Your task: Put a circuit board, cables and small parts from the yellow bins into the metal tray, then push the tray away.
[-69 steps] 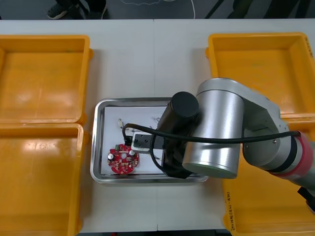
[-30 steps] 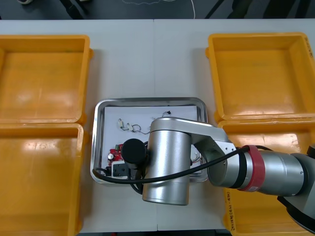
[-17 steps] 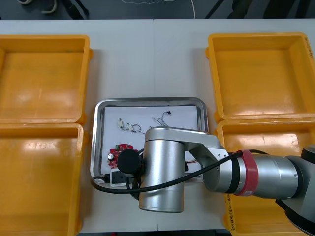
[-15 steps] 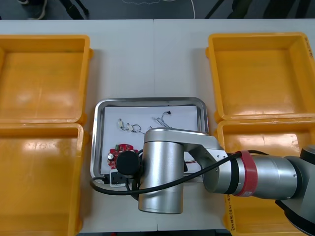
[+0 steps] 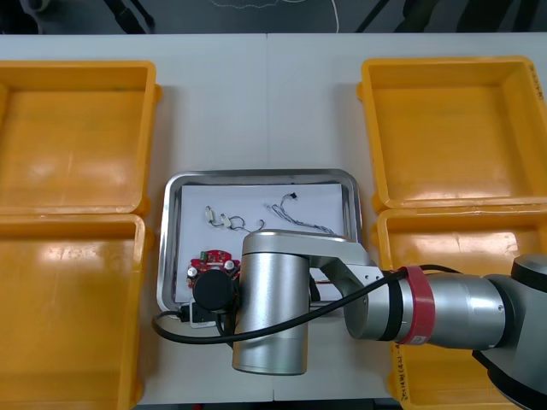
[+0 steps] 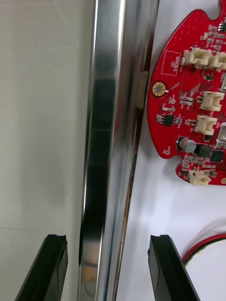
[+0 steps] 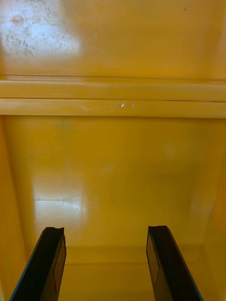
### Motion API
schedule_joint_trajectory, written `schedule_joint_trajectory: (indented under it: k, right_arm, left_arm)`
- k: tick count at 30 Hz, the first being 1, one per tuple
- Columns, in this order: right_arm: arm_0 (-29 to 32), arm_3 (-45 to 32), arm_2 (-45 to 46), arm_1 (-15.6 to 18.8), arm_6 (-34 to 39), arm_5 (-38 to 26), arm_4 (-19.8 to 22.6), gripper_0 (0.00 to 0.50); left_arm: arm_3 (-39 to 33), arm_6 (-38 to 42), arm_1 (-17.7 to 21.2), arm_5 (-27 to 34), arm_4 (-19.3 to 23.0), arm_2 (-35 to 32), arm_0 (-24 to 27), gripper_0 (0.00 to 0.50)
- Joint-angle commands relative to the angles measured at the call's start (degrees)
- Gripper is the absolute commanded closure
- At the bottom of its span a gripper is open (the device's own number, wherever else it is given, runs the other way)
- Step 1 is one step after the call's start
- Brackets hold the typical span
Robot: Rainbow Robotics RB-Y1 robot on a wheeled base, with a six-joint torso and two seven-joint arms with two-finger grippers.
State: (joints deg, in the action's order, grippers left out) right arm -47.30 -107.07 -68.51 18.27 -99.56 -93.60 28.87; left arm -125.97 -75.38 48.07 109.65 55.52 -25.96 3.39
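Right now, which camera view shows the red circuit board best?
The right wrist view: the circuit board is close, its components plain. In the front view the right arm covers part of it. The left wrist view faces a yellow bin.

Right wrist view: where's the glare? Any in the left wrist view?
Right wrist view: bright streak along the metal tray's rim, straddled by the open right gripper. Left wrist view: pale patches on the yellow bin under the open left gripper.

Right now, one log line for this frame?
stage: tray loaded | right gripper: open, straddling rim of metal tray | circuit board, cables: inside tray | left gripper: open over yellow bin
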Motion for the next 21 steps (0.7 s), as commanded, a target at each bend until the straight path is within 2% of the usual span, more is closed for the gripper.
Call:
schedule_joint_trajectory:
  k: [1, 10, 11, 12, 13, 15, 16, 18, 21]
  right_arm:
    - [-1.91, 0.63, -1.36, -2.01, -1.08, 1.49, -0.48, 0.0]
    - [-1.91, 1.95, -1.72, -2.27, -1.08, 2.63, -0.65, 0.0]
    - [-1.91, 1.95, -1.72, -2.27, -0.99, 2.54, -0.65, 0.028]
    - [-1.91, 1.95, -1.72, -2.27, -0.99, 2.54, -0.74, 0.097]
    - [-1.91, 1.95, -1.72, -2.27, -0.99, 2.45, -0.74, 0.134]
    - [-1.91, 1.95, -1.72, -2.19, -0.81, 2.37, -0.92, 0.285]
    - [-1.91, 1.95, -1.72, -2.27, -0.73, 2.37, -0.92, 0.309]
    - [-1.91, 1.95, -1.72, -2.27, -0.64, 2.19, -1.09, 0.39]
    - [-1.91, 1.95, -1.72, -2.27, -0.46, 2.01, -1.27, 0.458]
  left_arm:
    - [-1.74, -2.58, 2.56, 0.35, 0.38, -1.64, -1.2, 0.0]
    - [-1.74, -2.58, 2.56, 0.35, 0.38, -1.64, -1.2, 0.0]
    - [-1.74, -2.58, 2.56, 0.35, 0.38, -1.64, -1.2, 0.0]
    - [-1.74, -2.58, 2.56, 0.35, 0.38, -1.64, -1.2, 0.0]
    - [-1.74, -2.58, 2.56, 0.35, 0.38, -1.64, -1.2, 0.0]
    - [-1.74, -2.58, 2.56, 0.35, 0.38, -1.64, -1.2, 0.0]
    - [-1.74, -2.58, 2.56, 0.35, 0.38, -1.64, -1.2, 0.0]
    - [-1.74, -2.58, 2.56, 0.35, 0.38, -1.64, -1.2, 0.0]
    - [-1.74, -2.58, 2.56, 0.35, 0.38, -1.64, -1.2, 0.0]
